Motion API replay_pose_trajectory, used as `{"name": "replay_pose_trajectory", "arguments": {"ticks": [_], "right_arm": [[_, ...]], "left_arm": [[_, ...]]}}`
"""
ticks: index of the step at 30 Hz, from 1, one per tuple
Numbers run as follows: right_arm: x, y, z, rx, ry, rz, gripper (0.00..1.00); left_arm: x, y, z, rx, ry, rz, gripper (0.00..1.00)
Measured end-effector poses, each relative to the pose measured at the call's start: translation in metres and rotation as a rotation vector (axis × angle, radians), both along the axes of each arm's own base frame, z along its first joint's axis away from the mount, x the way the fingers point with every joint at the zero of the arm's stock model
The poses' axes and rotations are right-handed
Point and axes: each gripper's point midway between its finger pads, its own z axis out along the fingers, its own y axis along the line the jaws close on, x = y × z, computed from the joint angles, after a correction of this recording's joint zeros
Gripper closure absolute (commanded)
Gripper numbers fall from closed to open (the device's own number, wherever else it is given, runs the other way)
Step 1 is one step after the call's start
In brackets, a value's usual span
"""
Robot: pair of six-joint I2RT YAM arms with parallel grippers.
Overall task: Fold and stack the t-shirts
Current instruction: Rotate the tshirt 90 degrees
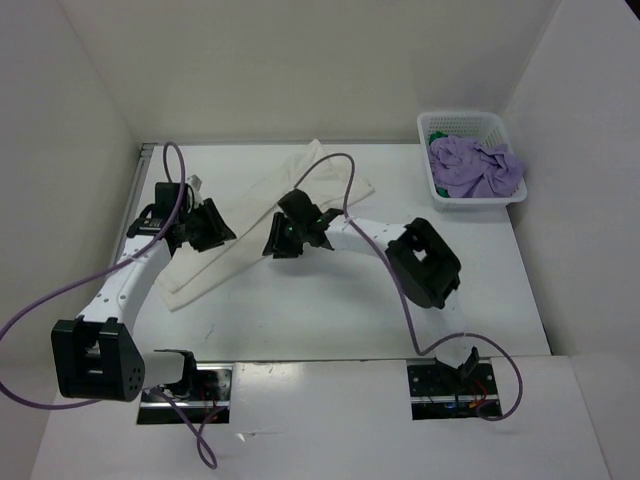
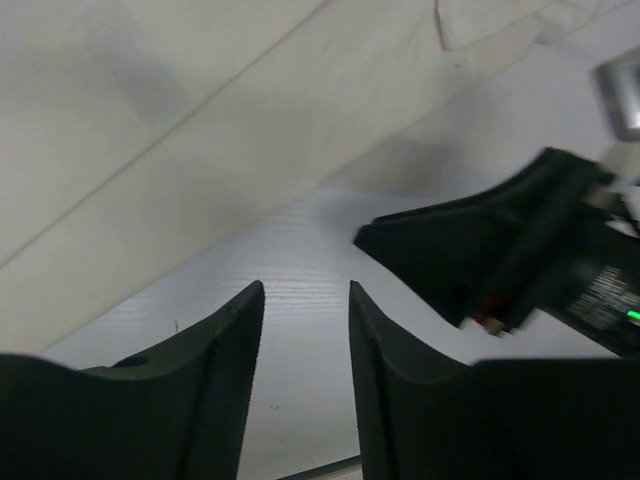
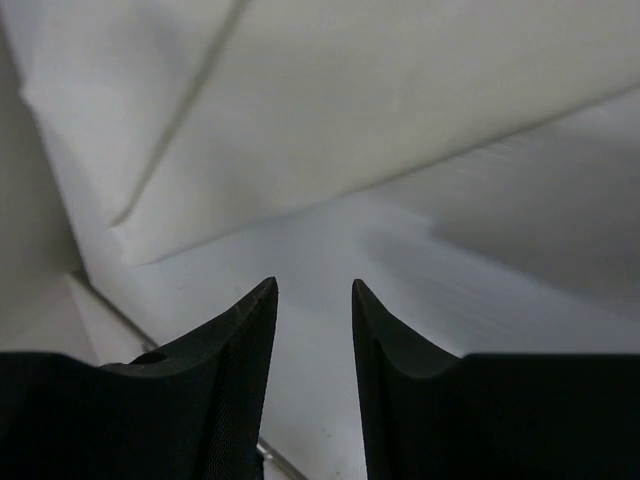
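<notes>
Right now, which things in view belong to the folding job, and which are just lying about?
Belongs to the job:
- white trousers, lying in a long folded strip
- purple shirt, crumpled
- green shirt, barely showing beside the purple one

Just lying about:
- white basket holding those two shirts
- purple cables trailing from the arms

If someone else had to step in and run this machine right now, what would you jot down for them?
Left gripper: open, empty, over the table beside the white trousers.
Right gripper: open, empty, next to the same trousers.
White trousers: on the table, folded into a long slanted strip.
Purple shirt and green shirt: crumpled in the basket, far right corner.
Done: white trousers folded lengthwise.
Left: finish folding them, fold the other two, stack all three.
</notes>
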Motion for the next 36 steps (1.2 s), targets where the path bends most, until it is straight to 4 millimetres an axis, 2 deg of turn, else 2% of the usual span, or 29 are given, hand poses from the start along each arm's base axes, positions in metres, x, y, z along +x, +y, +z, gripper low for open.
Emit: {"name": "replay_pose_trajectory", "arguments": {"ticks": [2, 4, 5, 6, 8, 10, 11, 12, 13, 14, 15, 16, 18, 21, 23, 25, 28, 30, 31, 34, 35, 36], "right_arm": [[-0.007, -0.001, -0.046, -0.053, 0.089, -0.02, 0.57], [-0.008, -0.003, -0.068, -0.078, 0.132, -0.047, 0.54], [-0.007, -0.003, -0.072, -0.073, 0.149, -0.059, 0.53], [-0.003, -0.002, -0.07, -0.067, 0.142, -0.076, 0.53], [0.003, 0.0, -0.067, -0.056, 0.137, -0.105, 0.52], [0.013, 0.005, -0.067, -0.048, 0.132, -0.137, 0.52], [0.018, 0.008, -0.068, -0.045, 0.131, -0.151, 0.54], [0.021, 0.011, -0.071, -0.04, 0.138, -0.164, 0.64], [0.026, 0.015, -0.071, -0.033, 0.134, -0.17, 0.7], [0.03, 0.018, -0.074, -0.033, 0.134, -0.179, 0.84], [0.033, 0.022, -0.076, -0.027, 0.14, -0.182, 0.88], [0.035, 0.023, -0.078, -0.025, 0.143, -0.193, 0.92], [0.036, 0.023, -0.08, -0.02, 0.152, -0.203, 0.96], [0.033, 0.01, -0.08, -0.016, 0.151, -0.208, 0.99], [0.021, -0.02, -0.082, -0.047, 0.155, -0.203, 0.99], [0.013, -0.065, -0.082, -0.1, 0.173, -0.203, 0.98], [0.018, -0.142, -0.084, -0.161, 0.202, -0.246, 0.96], [0.024, -0.186, -0.085, -0.184, 0.215, -0.292, 0.95], [0.026, -0.205, -0.084, -0.197, 0.215, -0.316, 0.9], [0.017, -0.238, -0.083, -0.241, 0.217, -0.351, 0.69], [0.012, -0.242, -0.082, -0.253, 0.221, -0.351, 0.6], [0.008, -0.245, -0.08, -0.263, 0.223, -0.348, 0.57]], "left_arm": [[-0.001, -0.001, 0.0, -0.003, 0.001, -0.004, 0.44], [-0.002, -0.001, -0.002, -0.003, 0.003, -0.006, 0.39], [-0.004, -0.001, -0.004, -0.005, 0.006, -0.008, 0.27], [-0.005, -0.001, -0.005, -0.003, 0.008, -0.011, 0.21], [-0.01, -0.002, -0.009, -0.003, 0.017, -0.02, 0.16], [-0.013, -0.003, -0.011, -0.004, 0.021, -0.028, 0.16], [-0.014, -0.003, -0.011, -0.005, 0.022, -0.03, 0.18], [-0.015, -0.003, -0.012, -0.005, 0.021, -0.031, 0.23], [-0.015, -0.003, -0.011, -0.007, 0.019, -0.034, 0.35], [-0.015, -0.004, -0.01, -0.01, 0.017, -0.035, 0.4], [-0.015, -0.005, -0.01, -0.011, 0.014, -0.038, 0.45], [-0.015, -0.006, -0.01, -0.012, 0.013, -0.042, 0.51], [-0.014, -0.007, -0.01, -0.011, 0.011, -0.045, 0.53], [-0.014, -0.013, -0.012, -0.007, 0.013, -0.067, 0.54], [-0.013, -0.022, -0.019, -0.001, 0.028, -0.093, 0.54], [-0.016, -0.037, -0.03, 0.009, 0.059, -0.138, 0.54], [-0.022, -0.066, -0.048, 0.024, 0.109, -0.223, 0.54], [-0.03, -0.085, -0.057, 0.033, 0.14, -0.271, 0.55], [-0.033, -0.092, -0.06, 0.041, 0.148, -0.293, 0.55], [-0.044, -0.108, -0.065, 0.061, 0.165, -0.345, 0.56], [-0.047, -0.109, -0.066, 0.068, 0.172, -0.35, 0.56], [-0.049, -0.108, -0.067, 0.076, 0.178, -0.35, 0.56]]}}
